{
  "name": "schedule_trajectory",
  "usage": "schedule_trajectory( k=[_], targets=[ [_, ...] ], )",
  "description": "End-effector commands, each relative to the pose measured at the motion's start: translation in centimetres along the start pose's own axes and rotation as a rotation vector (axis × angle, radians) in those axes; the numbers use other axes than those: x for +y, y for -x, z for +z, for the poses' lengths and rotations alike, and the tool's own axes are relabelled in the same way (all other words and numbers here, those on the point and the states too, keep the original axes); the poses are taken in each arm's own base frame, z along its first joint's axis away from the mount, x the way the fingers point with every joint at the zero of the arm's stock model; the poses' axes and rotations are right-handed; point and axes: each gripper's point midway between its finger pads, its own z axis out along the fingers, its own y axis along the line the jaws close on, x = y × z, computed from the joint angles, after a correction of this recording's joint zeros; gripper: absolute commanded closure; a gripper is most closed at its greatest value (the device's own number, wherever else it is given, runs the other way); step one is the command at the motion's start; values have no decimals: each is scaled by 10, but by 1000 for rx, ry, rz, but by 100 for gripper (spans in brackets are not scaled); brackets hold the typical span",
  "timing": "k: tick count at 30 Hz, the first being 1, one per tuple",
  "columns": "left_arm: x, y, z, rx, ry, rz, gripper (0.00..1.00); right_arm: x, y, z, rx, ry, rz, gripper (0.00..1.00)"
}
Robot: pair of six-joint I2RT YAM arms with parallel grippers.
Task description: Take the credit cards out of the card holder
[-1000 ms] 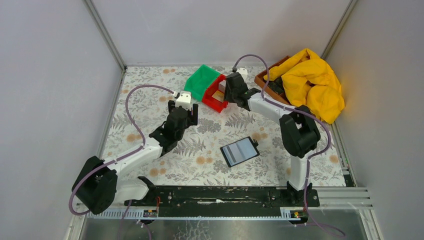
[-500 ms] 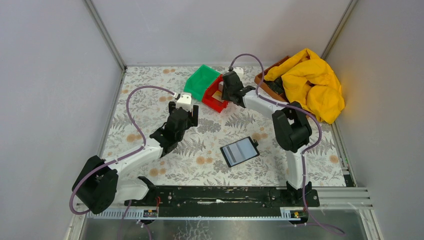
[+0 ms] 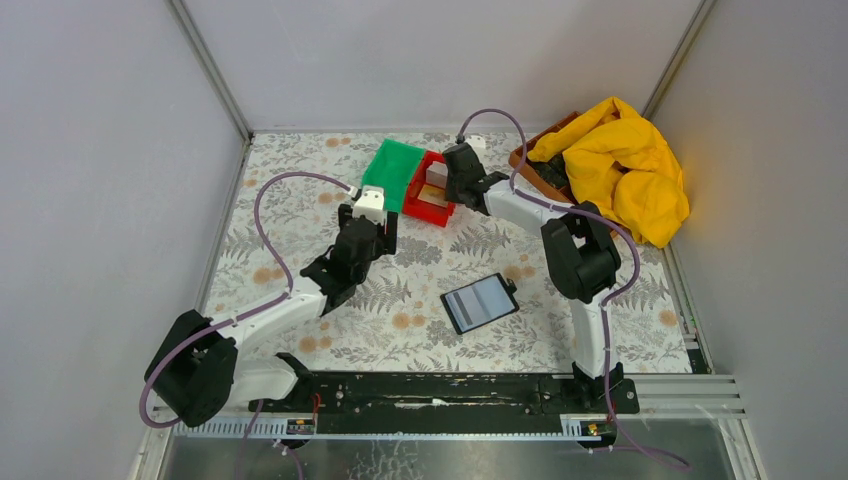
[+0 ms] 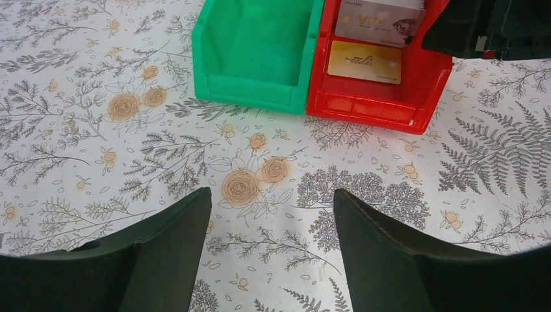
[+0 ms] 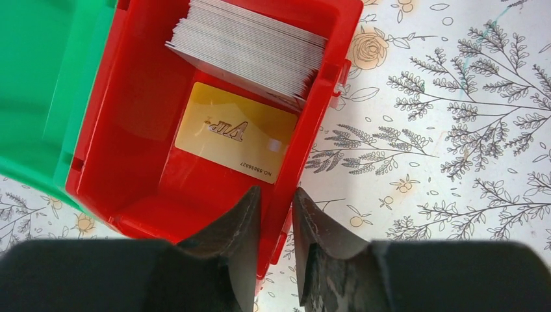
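Top external view: the card holder (image 3: 480,302) is seen lying open on the table (image 3: 440,260), well apart from the red bin (image 3: 428,212) on the side of the arm bases, its bluish-grey sleeves turned upward; whether any card is left in them cannot be told at this size. Right wrist view: a gold card (image 5: 237,133) is shown flat on the floor of the red bin, just beside a stack of cards (image 5: 253,45) leaning at the bin's far end. The right gripper (image 5: 276,192) is placed over the bin's side wall, next to the gold card, its jaws drawn close with a narrow gap and no card between them; whether the wall is pinched cannot be told. Left wrist view: the left gripper (image 4: 271,198) is held wide open and empty over bare table, on the near side of the red bin and of the green bin (image 4: 256,45) that adjoins it. The step in hand is judged to be the turning of the joined bins by the red bin's side wall. For the next move, the right gripper would need to be kept at the bin's side wall and the bins turned square.
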Motion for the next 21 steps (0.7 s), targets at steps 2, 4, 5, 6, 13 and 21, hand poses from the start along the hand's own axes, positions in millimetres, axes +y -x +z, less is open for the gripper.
schedule_trajectory(
  k=[2,4,5,6,13,21],
  targets=[
    [-3,4,2,-27,-3,-12,23,6,1,-7,-1,35,-21,76],
    [-3,4,2,-25,-5,-13,23,6,1,-12,-1,45,-29,77],
    [-4,5,2,-26,-7,-14,23,5,-1,-13,4,49,-38,77],
    [-4,5,2,-27,-9,-16,23,5,-1,-16,5,53,-44,78],
    [-6,9,-4,-36,-30,-42,23,2,-14,-33,18,84,-122,88],
    [-7,8,-8,-34,-40,-54,23,8,-33,-56,38,114,-186,91]
  ],
)
